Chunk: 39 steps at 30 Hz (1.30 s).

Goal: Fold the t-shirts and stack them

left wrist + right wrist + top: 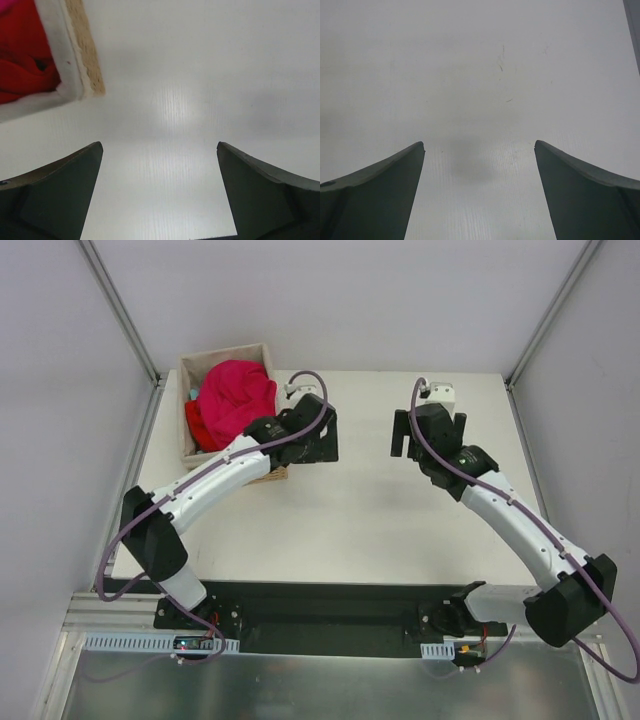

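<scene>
Both arms are up over the table (pixel 350 520) and nothing is in hand. The left gripper (pixel 159 147) has its jaws spread wide with only bare tabletop between them. The right gripper (pixel 479 145) is the same, fully parted and holding nothing.

The t-shirts (pixel 232 405) are all bundled in the basket (pixel 186 368) at the upper left of the overhead view. A crimson-pink shirt (pixel 240 390) is heaped on top, with a brighter red shirt (pixel 200 428) poking out at its lower left and a sliver of teal cloth (pixel 192 394) against the left wall. The heap is crumpled, so no long axis can be read from it.

Here's what matters: the pile lies up and to the left of the left gripper, just beside it. In the left wrist view the basket's corner and some red cloth sit in the upper left, outside the span of the fingers. The left arm looks far the nearer, with the right gripper well apart at centre right.

The basket's near wall stands between the jaws and the cloth, so I'd judge the reach has to go up and over that rim.
</scene>
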Available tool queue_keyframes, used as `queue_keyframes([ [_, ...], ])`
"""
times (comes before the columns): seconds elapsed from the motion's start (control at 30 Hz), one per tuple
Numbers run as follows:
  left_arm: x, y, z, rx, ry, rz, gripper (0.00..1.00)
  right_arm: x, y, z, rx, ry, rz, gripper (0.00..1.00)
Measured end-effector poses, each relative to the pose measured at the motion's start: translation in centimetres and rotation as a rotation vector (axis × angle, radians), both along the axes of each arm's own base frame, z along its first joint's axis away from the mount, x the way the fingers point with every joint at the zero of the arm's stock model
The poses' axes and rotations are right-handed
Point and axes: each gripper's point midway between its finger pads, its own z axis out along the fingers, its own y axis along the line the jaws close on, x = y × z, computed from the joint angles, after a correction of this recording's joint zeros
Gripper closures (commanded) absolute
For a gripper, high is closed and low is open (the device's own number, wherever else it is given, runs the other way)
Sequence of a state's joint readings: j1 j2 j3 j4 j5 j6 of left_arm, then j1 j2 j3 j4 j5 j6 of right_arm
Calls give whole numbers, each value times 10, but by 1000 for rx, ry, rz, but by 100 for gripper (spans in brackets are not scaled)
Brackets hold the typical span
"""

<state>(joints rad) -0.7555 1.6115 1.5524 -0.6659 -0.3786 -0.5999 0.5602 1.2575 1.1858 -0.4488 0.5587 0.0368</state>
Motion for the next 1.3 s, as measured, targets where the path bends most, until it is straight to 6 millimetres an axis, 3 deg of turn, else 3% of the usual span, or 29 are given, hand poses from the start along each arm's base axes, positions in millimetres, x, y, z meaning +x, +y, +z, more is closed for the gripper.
queue_keyframes([
  [0.27,-16,-28,-41,17,86,0,1,-7,-8,-3,-21,9,-17,4],
  [0.53,-12,-7,-89,86,149,121,1,-10,-12,-2,-29,8,-22,4],
  [0.63,-7,7,-102,99,176,178,2,-10,-12,-2,-29,9,-21,4],
  [0.87,23,63,-108,117,165,361,1,-10,-12,-2,-29,9,-21,4],
  [1.3,39,166,-119,120,188,600,1,-7,-8,-14,-43,40,-13,4],
])
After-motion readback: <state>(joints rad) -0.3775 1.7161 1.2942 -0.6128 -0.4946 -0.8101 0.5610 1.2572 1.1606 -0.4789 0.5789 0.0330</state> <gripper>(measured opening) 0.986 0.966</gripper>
